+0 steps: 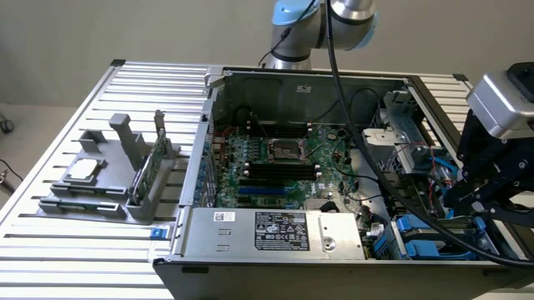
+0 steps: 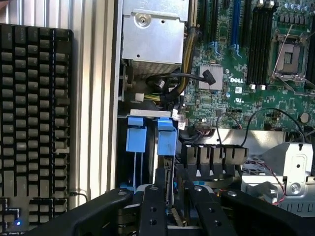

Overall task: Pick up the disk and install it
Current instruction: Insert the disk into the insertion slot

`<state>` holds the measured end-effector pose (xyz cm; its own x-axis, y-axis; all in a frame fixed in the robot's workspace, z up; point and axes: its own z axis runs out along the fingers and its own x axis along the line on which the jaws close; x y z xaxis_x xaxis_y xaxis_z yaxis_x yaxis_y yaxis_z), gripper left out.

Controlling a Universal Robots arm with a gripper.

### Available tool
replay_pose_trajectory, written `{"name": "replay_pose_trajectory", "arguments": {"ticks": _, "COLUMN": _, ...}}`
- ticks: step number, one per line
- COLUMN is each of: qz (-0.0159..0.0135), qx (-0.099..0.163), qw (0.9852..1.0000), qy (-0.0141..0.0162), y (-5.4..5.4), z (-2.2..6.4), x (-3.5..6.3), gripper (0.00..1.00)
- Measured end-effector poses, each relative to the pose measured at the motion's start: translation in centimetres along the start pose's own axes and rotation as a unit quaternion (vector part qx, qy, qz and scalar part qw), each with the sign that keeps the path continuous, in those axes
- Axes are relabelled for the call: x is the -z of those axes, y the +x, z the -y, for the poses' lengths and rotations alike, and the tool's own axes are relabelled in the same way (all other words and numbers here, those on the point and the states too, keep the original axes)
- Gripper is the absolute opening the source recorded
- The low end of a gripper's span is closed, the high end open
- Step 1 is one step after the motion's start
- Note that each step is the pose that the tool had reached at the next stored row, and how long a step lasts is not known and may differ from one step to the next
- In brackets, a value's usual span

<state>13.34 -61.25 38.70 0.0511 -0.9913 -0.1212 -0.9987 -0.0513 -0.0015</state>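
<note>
My gripper (image 1: 474,203) hangs over the drive bays in the corner of the open computer case (image 1: 209,125) at the exterior view's right. In the wrist view its black fingers (image 2: 152,206) stand close together, one on each side of the narrow edge of the disk (image 2: 171,194), with bits of its blue carrier showing beside them. The gripper (image 2: 173,209) is shut on the disk. Most of the disk is hidden by the fingers. Just beyond it, two blue carrier tabs (image 2: 167,138) sit in the bay.
A grey holder (image 1: 100,187) on the slatted table carries a small silver chip (image 1: 84,169) and a green card (image 1: 150,165). Inside the case are the motherboard (image 1: 276,162), the power supply (image 1: 267,228) and loose cables (image 1: 359,137). A black keyboard (image 2: 34,123) lies beside the case.
</note>
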Motion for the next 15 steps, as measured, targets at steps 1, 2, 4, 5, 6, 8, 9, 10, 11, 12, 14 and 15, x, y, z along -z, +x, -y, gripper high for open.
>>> {"name": "replay_pose_trajectory", "arguments": {"ticks": 1, "qz": -0.0001, "qx": 0.000, "qw": 1.0000, "qy": 0.0001, "y": -0.1, "z": 0.10, "x": -0.17, "gripper": 0.25}}
{"name": "replay_pose_trajectory", "arguments": {"ticks": 2, "qz": -0.0001, "qx": 0.000, "qw": 1.0000, "qy": 0.0002, "y": -0.2, "z": 0.23, "x": -0.34, "gripper": 0.25}}
{"name": "replay_pose_trajectory", "arguments": {"ticks": 4, "qz": -0.0001, "qx": 0.000, "qw": 1.0000, "qy": 0.0004, "y": -0.4, "z": 0.49, "x": -0.71, "gripper": 0.25}}
{"name": "replay_pose_trajectory", "arguments": {"ticks": 5, "qz": -0.0001, "qx": 0.000, "qw": 1.0000, "qy": 0.0004, "y": -0.5, "z": 0.61, "x": -0.89, "gripper": 0.25}}
{"name": "replay_pose_trajectory", "arguments": {"ticks": 6, "qz": -0.0001, "qx": 0.000, "qw": 1.0000, "qy": 0.0004, "y": -0.6, "z": 0.72, "x": -1.09, "gripper": 0.25}}
{"name": "replay_pose_trajectory", "arguments": {"ticks": 8, "qz": 0.0000, "qx": 0.001, "qw": 1.0000, "qy": 0.0004, "y": -0.6, "z": 0.79, "x": -1.48, "gripper": 0.25}}
{"name": "replay_pose_trajectory", "arguments": {"ticks": 9, "qz": -0.0001, "qx": 0.001, "qw": 1.0000, "qy": 0.0004, "y": -0.6, "z": 0.79, "x": -1.65, "gripper": 0.25}}
{"name": "replay_pose_trajectory", "arguments": {"ticks": 10, "qz": -0.0001, "qx": 0.001, "qw": 1.0000, "qy": 0.0004, "y": -0.6, "z": 0.79, "x": -1.83, "gripper": 0.25}}
{"name": "replay_pose_trajectory", "arguments": {"ticks": 11, "qz": -0.0001, "qx": 0.001, "qw": 1.0000, "qy": 0.0004, "y": -0.6, "z": 0.79, "x": -2.01, "gripper": 0.25}}
{"name": "replay_pose_trajectory", "arguments": {"ticks": 12, "qz": -0.0001, "qx": 0.001, "qw": 1.0000, "qy": 0.0004, "y": -0.6, "z": 0.80, "x": -2.19, "gripper": 0.25}}
{"name": "replay_pose_trajectory", "arguments": {"ticks": 14, "qz": -0.0001, "qx": 0.001, "qw": 1.0000, "qy": 0.0004, "y": -0.6, "z": 0.80, "x": -2.55, "gripper": 0.25}}
{"name": "replay_pose_trajectory", "arguments": {"ticks": 15, "qz": -0.0001, "qx": 0.002, "qw": 1.0000, "qy": 0.0003, "y": -0.5, "z": 0.80, "x": -2.74, "gripper": 0.25}}
